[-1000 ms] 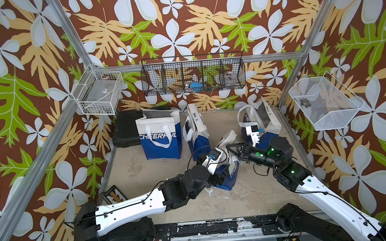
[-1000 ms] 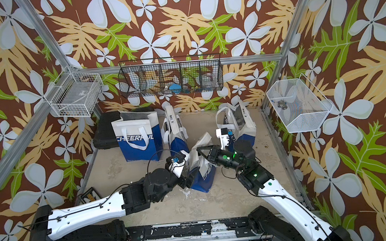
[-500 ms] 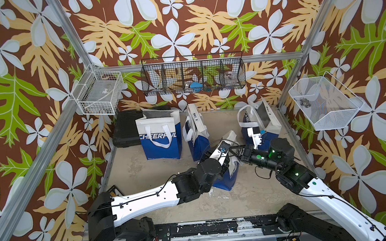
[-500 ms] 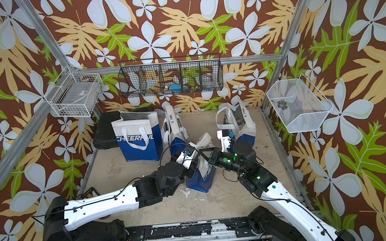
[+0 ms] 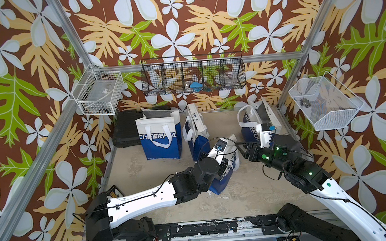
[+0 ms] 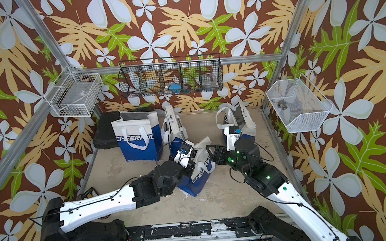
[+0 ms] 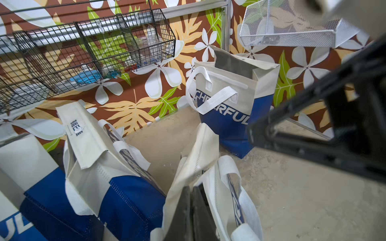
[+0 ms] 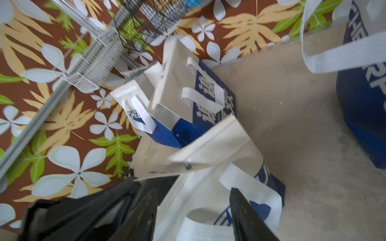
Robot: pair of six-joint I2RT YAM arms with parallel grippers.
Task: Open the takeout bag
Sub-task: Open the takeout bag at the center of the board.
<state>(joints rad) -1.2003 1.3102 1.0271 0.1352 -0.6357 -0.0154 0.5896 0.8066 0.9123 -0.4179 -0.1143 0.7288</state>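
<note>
The takeout bag [image 5: 224, 173] [image 6: 201, 172], white above and blue below, stands tilted at mid-table. Its top is pinched together, with a white flap [image 7: 206, 146] sticking up. My left gripper [image 7: 191, 187] [image 5: 227, 157] is shut on a fold of the bag's upper wall, with white fabric on both sides of its fingers. My right gripper [image 8: 194, 191] [image 5: 242, 149] comes from the right and is open. Its fingers stand wide on either side of the bag's white handle [image 8: 208, 229] and upper wall [image 8: 219, 146], and I cannot tell whether they touch.
Behind stand an open CHEERFUL bag [image 5: 159, 138], a folded bag [image 5: 196, 130] and another open bag [image 5: 256, 120] close behind the right wrist. A black case [image 5: 126, 129] lies at the back left. Wire baskets [image 5: 193, 75] hang on the walls.
My left gripper reached forward to the bag's top and shut on the fabric. My right gripper, shut before, has opened and stayed at the bag's right side.
</note>
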